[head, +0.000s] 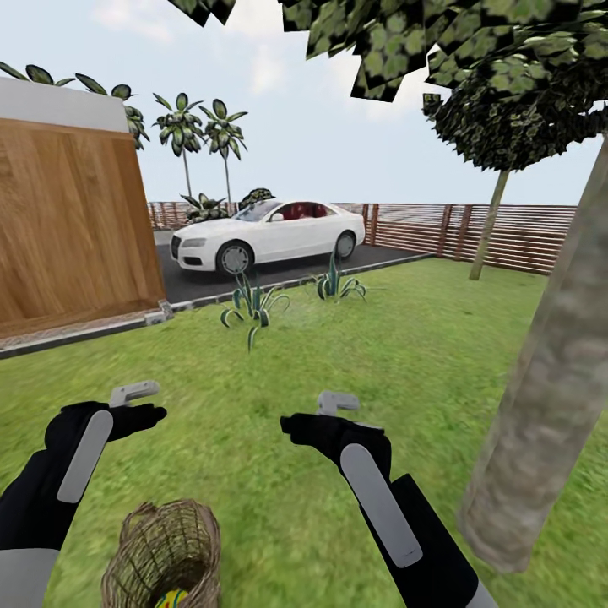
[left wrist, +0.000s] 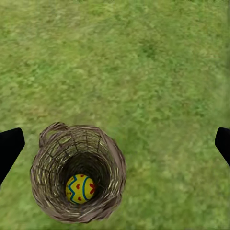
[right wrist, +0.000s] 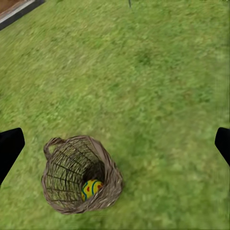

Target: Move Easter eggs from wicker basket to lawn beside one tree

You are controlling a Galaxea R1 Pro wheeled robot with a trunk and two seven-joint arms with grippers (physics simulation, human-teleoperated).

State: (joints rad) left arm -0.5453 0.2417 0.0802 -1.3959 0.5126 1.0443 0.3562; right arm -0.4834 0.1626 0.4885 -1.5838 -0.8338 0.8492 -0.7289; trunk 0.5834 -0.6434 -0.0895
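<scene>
Left wrist view: Easter egg [left wrist: 80,189] inside wicker basket [left wrist: 48,155].

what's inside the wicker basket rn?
One yellow Easter egg with blue zigzags and red marks lies at the bottom of the round woven light-brown twig basket. The basket walls hide part of the floor, so further eggs cannot be ruled out.

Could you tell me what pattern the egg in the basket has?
Yellow Easter egg with blue zigzags and red marks, clearest in the left wrist view.
</scene>
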